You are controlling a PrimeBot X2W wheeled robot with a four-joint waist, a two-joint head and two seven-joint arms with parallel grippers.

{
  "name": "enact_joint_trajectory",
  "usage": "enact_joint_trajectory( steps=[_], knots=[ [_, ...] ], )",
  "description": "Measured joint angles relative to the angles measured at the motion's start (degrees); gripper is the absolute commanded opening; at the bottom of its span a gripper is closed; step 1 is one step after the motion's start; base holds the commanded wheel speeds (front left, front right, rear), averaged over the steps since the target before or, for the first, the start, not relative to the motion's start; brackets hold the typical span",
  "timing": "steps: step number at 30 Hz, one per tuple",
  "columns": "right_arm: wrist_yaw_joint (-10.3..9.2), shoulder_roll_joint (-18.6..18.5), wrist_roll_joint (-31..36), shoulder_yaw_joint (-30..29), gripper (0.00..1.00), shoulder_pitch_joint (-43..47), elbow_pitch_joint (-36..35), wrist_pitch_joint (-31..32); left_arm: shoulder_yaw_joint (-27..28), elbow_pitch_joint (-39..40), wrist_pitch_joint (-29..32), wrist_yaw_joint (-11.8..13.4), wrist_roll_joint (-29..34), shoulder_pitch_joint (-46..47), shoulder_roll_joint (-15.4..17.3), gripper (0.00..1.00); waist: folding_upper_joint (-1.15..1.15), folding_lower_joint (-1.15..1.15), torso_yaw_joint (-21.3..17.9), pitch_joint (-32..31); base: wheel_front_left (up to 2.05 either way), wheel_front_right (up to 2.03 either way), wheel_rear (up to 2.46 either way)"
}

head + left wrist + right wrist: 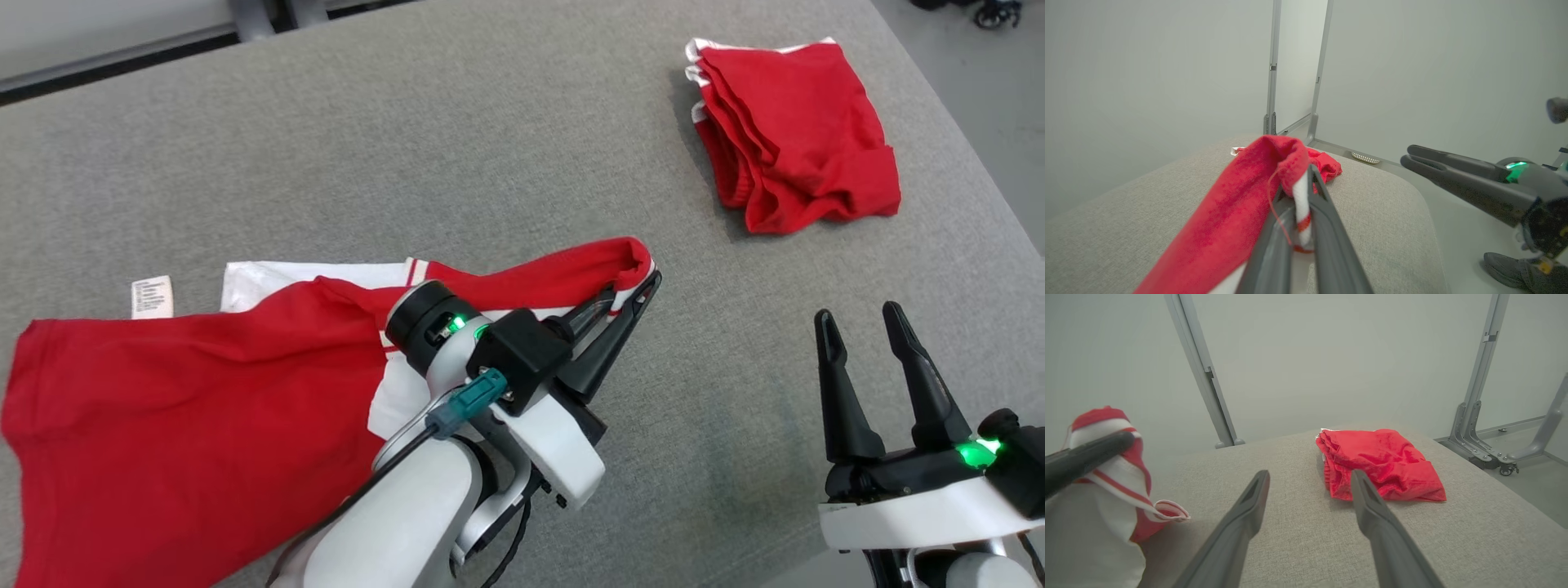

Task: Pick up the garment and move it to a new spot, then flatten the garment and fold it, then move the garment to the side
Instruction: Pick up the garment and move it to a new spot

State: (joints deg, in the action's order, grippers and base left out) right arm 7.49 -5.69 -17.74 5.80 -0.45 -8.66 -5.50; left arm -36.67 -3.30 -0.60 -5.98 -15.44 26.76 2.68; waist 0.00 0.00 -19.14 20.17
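The garment point(171, 400) is a red shirt with white parts, spread over the left of the grey table point(457, 139). My left gripper point(641, 290) is shut on the garment's red-and-white hem, which is lifted off the table. In the left wrist view that garment point(1229, 228) drapes over the closed fingers point(1327, 228). My right gripper point(857, 320) stands open at the lower right with nothing between its fingers. The right wrist view shows the held garment point(1106, 486) at the left and my right gripper point(1309, 477) open above bare table.
A second red garment point(792, 135) lies folded at the far right of the table; it is ahead of my right gripper as the folded red garment point(1380, 465). A white care label point(152, 296) lies at the left. The table's right edge point(971, 147) drops to the floor.
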Motion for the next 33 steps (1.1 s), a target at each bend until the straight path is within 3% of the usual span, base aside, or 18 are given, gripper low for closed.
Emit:
enact_joint_trajectory(
  steps=[3,4,5,15,21,30,33],
  knots=[
    [0.00,0.57,-0.42,0.51,1.00,-0.99,1.04,-1.12,-1.75,-3.86,1.40,-0.02,-0.53,0.99,0.07,0.01,0.00,0.00,-1.70,2.55,0.00,0.00,0.00],
    [0.00,0.66,-0.42,0.54,1.00,-1.20,1.44,-1.31,-2.13,-5.44,2.09,-0.01,-0.47,1.29,0.09,0.61,0.00,0.00,-2.09,3.27,0.00,0.00,0.00],
    [0.00,0.71,-0.47,0.68,1.00,-1.42,1.94,-1.62,-2.31,-6.38,1.69,-0.01,-0.36,1.60,0.19,1.00,0.00,0.00,-2.37,3.93,0.00,0.00,0.00],
    [0.00,-0.63,0.12,0.82,1.00,-3.18,3.34,-2.07,-1.16,-7.16,-5.14,1.10,-1.44,2.28,0.22,1.00,0.00,0.00,1.42,3.13,0.00,0.00,0.00],
    [0.00,-1.80,0.70,0.27,1.00,-3.04,2.24,-0.55,4.72,-5.56,-9.42,5.39,-3.00,0.73,1.86,1.00,0.00,0.00,5.88,0.32,0.00,0.00,0.00],
    [0.00,-3.52,1.34,-0.92,1.00,-1.24,0.12,2.78,18.07,-4.81,-13.22,13.29,-7.22,-7.37,7.66,1.00,0.00,0.00,13.26,-4.52,0.00,0.00,0.00],
    [0.00,-3.90,1.35,-1.43,1.00,-0.32,-0.45,3.60,21.83,-4.64,-13.69,14.82,-8.42,-10.26,9.23,1.00,0.00,0.00,15.41,-5.90,0.00,0.00,0.00]
  ],
)
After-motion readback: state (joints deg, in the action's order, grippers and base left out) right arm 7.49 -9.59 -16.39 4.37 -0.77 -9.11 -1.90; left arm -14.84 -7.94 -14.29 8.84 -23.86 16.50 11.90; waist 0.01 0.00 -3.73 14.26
